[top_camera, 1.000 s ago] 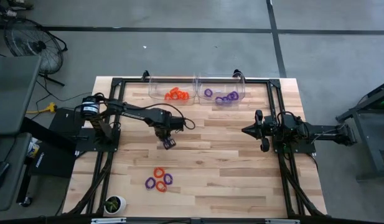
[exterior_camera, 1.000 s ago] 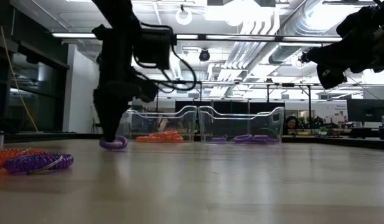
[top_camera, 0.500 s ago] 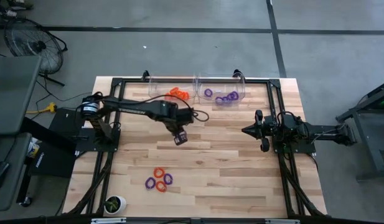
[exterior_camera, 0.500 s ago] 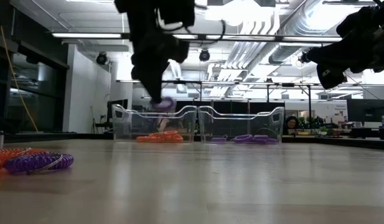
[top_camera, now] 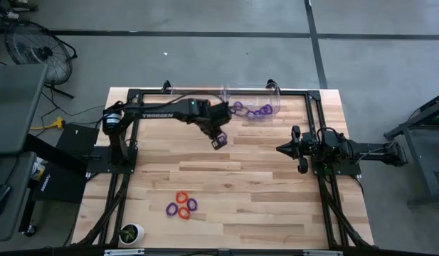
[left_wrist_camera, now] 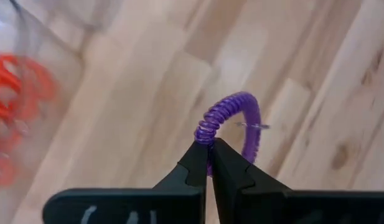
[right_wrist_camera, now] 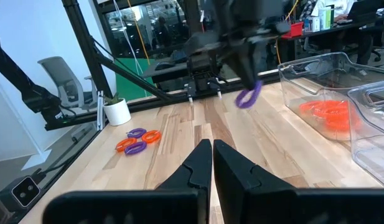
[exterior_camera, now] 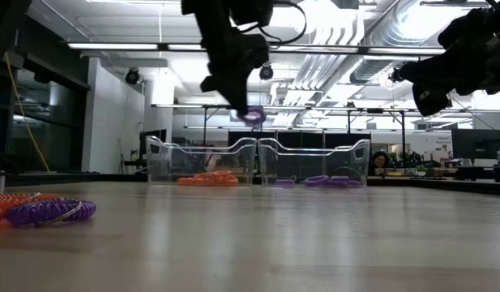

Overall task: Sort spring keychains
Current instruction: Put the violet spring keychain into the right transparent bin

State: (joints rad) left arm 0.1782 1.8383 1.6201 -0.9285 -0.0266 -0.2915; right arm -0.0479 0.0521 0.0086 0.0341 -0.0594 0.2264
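1. Change: the left gripper [top_camera: 219, 140] has gone from low over the tabletop's [top_camera: 276, 206] middle up toward the far edge in the last second. It is now raised just in front of the seam between the two bins, and its arm covers most of the left bin [top_camera: 178, 96] in the high view.
2. Grip: the left gripper's fingers are pinched shut on one purple keychain [left_wrist_camera: 232, 124], which hangs clear of the wood at bin-rim height in the low view (carried, not dragged).
3. Meaning: my read is mid-transport, pick done and drop not yet done. It should end over the right bin [top_camera: 276, 99], where the purple ones lie; the left bin holds the orange ones.
4. Right gripper [top_camera: 279, 148]: closed on nothing, parked above the tabletop's right edge, waiting.
5. Count, loose cluster [top_camera: 181, 207] near the front-left corner: four, two orange and two purple, touching each other.
6. Count, right bin: about three or four purple loops, overlapping, so not exact.
7. Count, left bin: an orange pile [right_wrist_camera: 330, 112], loops tangled, several, cannot count exactly.
8. Count, bins: two clear ones side by side on the far edge.
9. Remaining: four loose plus the one in the air.
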